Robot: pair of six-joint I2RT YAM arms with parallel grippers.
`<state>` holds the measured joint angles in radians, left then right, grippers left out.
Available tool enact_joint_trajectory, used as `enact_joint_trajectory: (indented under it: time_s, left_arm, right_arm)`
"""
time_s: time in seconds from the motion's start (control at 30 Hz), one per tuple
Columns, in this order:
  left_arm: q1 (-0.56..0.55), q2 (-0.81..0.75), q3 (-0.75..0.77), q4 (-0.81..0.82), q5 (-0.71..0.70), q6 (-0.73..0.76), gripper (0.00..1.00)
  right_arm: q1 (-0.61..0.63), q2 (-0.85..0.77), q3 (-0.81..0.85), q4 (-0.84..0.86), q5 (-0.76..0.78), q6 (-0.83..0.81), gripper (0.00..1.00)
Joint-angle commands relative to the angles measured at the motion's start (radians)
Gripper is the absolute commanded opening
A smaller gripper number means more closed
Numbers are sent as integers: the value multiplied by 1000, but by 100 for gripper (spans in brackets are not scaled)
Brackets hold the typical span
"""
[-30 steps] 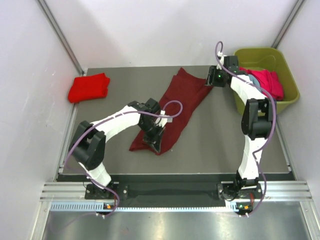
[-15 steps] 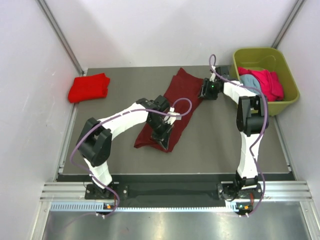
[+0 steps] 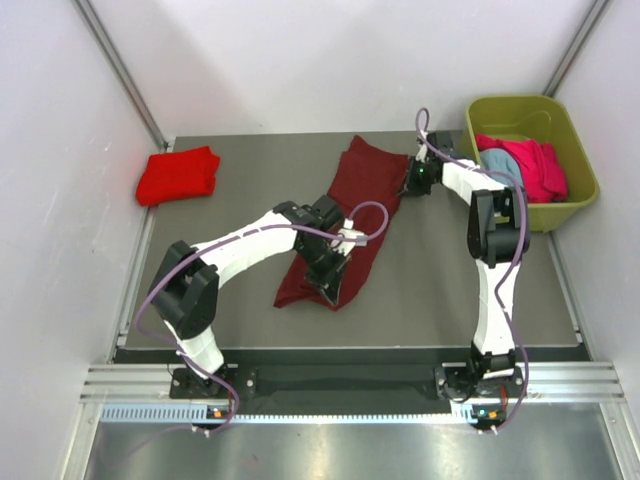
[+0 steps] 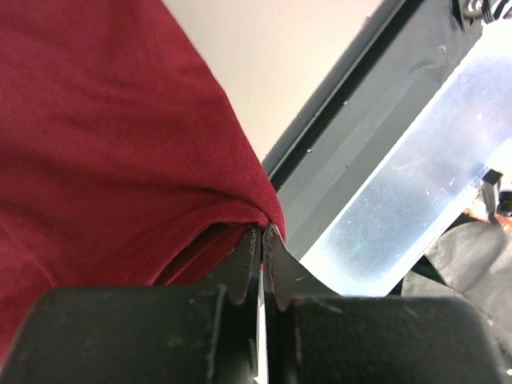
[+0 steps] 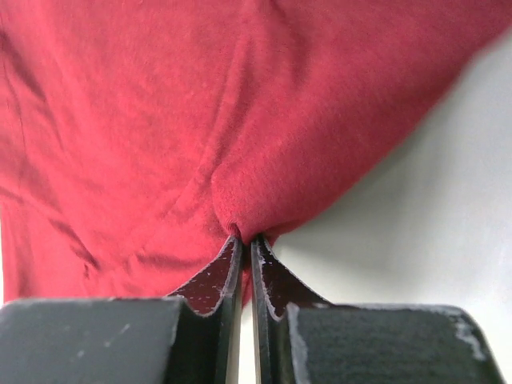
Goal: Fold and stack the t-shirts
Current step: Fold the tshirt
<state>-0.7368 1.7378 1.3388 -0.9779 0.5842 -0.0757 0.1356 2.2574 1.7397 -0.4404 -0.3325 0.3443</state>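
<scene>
Left arm (image 3: 247, 243) farther right (jaws tight)

The left hand (image 4: 262, 237) has its two dark fingers pressed together on a corner fold of the maroon t-shirt (image 4: 104, 120) - cloth fills the left of the view. Beyond the cloth lies pale desk (image 4: 296, 56), then a black strip (image 4: 352, 160) and a shiny metal rail (image 4: 408, 200).

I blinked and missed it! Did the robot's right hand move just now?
Yes. The right gripper, pinching the maroon shirt, has slid left and nearer to the arm bases, away from the green tub.
</scene>
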Motion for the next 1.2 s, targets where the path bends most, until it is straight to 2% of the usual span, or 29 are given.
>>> enact_joint_trajectory:
  time_s: [0.0, 0.33, 0.4, 0.43, 0.57, 0.7, 0.8, 0.83, 0.9, 0.93, 0.97, 1.03, 1.07, 1.17]
  left_arm:
    - [-44, -37, 6, 33, 40, 19, 0]
    - [-144, 54, 71, 45, 31, 24, 0]
    - [-154, 84, 86, 54, 34, 21, 0]
    - [-157, 97, 106, 56, 32, 19, 0]
    - [-176, 176, 197, 45, 39, 30, 1]
    - [-220, 258, 293, 24, 17, 48, 2]
    - [-248, 272, 350, 15, -12, 59, 4]
    - [-254, 269, 361, 12, -21, 59, 6]
    - [-265, 250, 352, 7, -44, 57, 22]
    - [-266, 238, 343, 5, -50, 57, 22]
    - [-266, 224, 335, 1, -60, 56, 37]
    - [-266, 169, 290, -5, -90, 57, 57]
    - [-268, 145, 272, -2, -93, 63, 64]
    - [-266, 42, 208, -1, -142, 67, 66]
  right_arm:
    - [9, 53, 101, 49, 44, 10, 5]
    - [15, 129, 221, 92, 61, 15, 8]
    - [19, 137, 228, 95, 67, 7, 18]
    - [21, 137, 228, 101, 67, 4, 29]
    - [25, 104, 212, 101, 62, -19, 50]
    - [6, -20, 153, 83, 67, -31, 62]
    - [-25, -135, 68, 62, 73, -10, 64]
    - [-33, -165, 11, 52, 69, -1, 64]
    - [-54, -247, -81, 39, 49, 13, 65]
    - [-59, -274, -109, 32, 43, 16, 65]
    - [-65, -298, -139, 26, 36, 18, 65]
    - [-82, -373, -231, 12, 29, 22, 65]
    - [-88, -425, -265, 6, 26, 36, 65]
    - [-100, -533, -425, -32, -20, 68, 64]
